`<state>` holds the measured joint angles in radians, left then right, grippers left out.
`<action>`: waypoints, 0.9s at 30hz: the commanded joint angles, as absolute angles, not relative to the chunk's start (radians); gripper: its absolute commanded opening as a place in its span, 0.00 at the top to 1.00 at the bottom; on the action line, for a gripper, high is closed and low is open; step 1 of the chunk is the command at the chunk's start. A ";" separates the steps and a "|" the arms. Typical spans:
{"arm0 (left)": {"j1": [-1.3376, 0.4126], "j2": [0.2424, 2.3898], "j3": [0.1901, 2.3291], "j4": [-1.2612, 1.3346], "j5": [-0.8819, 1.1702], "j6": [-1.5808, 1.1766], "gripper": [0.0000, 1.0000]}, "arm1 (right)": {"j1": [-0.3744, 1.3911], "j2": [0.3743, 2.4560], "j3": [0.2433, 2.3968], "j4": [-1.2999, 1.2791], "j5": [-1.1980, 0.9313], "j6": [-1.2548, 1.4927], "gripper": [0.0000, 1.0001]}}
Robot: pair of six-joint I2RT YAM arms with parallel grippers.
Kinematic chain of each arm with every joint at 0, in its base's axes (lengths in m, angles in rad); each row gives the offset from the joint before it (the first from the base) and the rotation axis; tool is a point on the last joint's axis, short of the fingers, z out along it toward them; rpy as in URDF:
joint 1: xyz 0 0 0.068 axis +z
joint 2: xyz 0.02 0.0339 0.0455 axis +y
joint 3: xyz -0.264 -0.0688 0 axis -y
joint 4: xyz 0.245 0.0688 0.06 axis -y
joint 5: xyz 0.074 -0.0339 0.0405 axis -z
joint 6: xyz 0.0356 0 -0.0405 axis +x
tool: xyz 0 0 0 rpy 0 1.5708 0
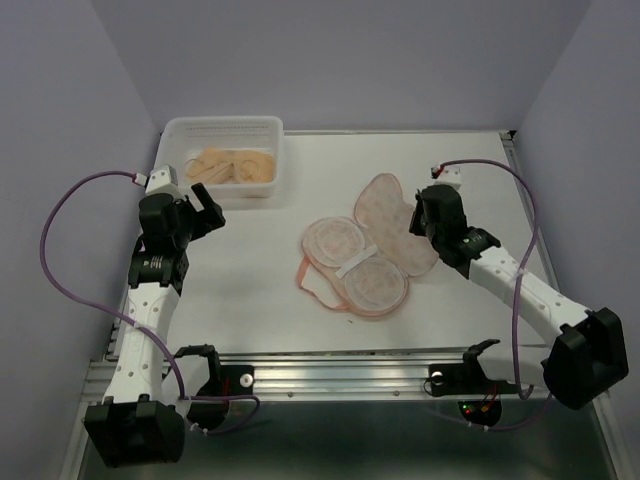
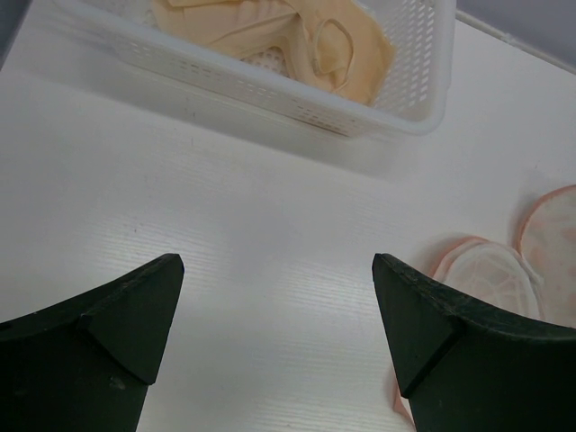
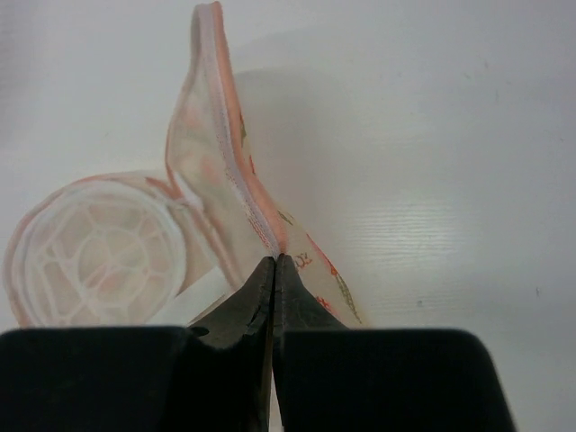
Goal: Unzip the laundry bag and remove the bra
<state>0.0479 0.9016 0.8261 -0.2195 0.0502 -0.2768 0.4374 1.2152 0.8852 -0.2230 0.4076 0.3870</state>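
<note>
Right gripper (image 3: 274, 261) is pinched shut on the pink trim of the laundry bag (image 1: 375, 283), lifting one flap on edge.
On the white table (image 1: 250, 310) the bag lies unzipped at the middle, its mesh-lined lobes just left of that claw. At the far left stands a white perforated basket (image 1: 275, 160) with the beige bra (image 1: 232, 165) inside. Beside the basket, the left gripper (image 2: 276, 261) hangs wide open over bare table, well apart from the bag.
</note>
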 commanded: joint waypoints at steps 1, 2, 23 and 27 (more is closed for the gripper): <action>0.058 0.899 0.825 -0.173 0.035 -0.262 0.02 | 0.532 1.166 0.884 -0.150 0.457 0.276 0.99; 0.060 0.900 0.825 -0.173 0.035 -0.262 0.02 | 0.567 1.154 0.871 -0.143 0.460 0.255 0.99; 0.066 0.907 0.824 -0.173 0.037 -0.264 0.02 | 0.998 0.988 0.678 -0.012 0.379 0.103 0.99; 0.067 0.910 0.824 -0.175 0.035 -0.264 0.02 | 1.020 0.991 0.638 -0.015 0.270 0.132 0.96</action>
